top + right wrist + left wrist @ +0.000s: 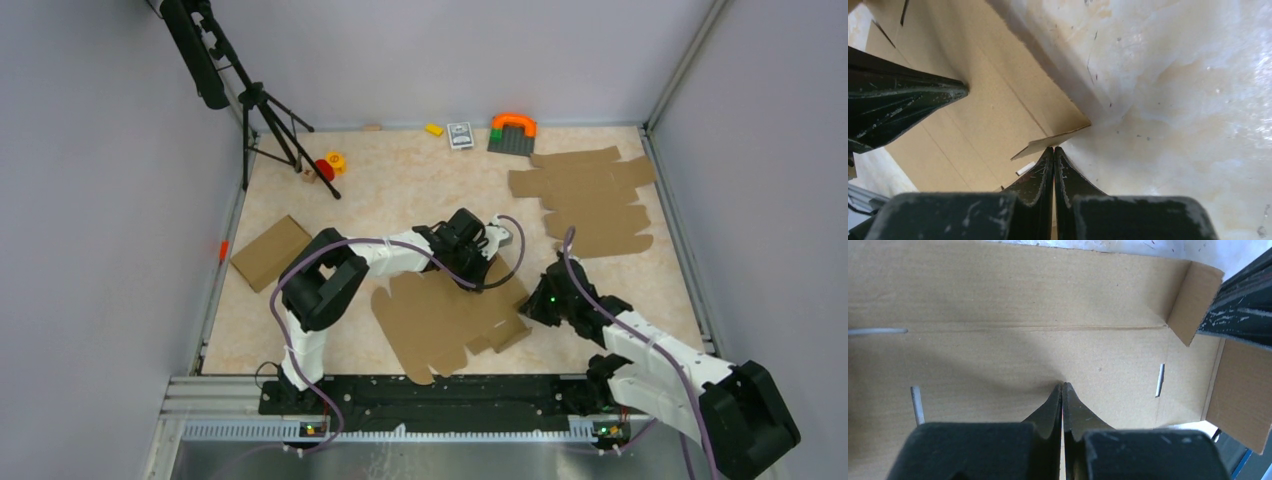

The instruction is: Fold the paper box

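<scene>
The paper box [440, 320] lies as a flat brown die-cut sheet at the table's middle, near the arms. My left gripper [488, 274] is shut, its tips [1063, 385] pressing down on a panel of the sheet [998, 355] just below a crease. My right gripper [527, 303] is shut with nothing between its fingers. Its tips [1054, 148] sit at the sheet's right edge, against a small side flap [1048, 142] that stands lifted off the table. That raised flap [1193, 300] also shows in the left wrist view beside the right gripper's fingers [1243, 305].
A similar cardboard sheet [590, 195] lies at the back right. A folded brown box [270, 252] sits at the left. A tripod [270, 120] stands at the back left, small toys [512, 130] along the back wall.
</scene>
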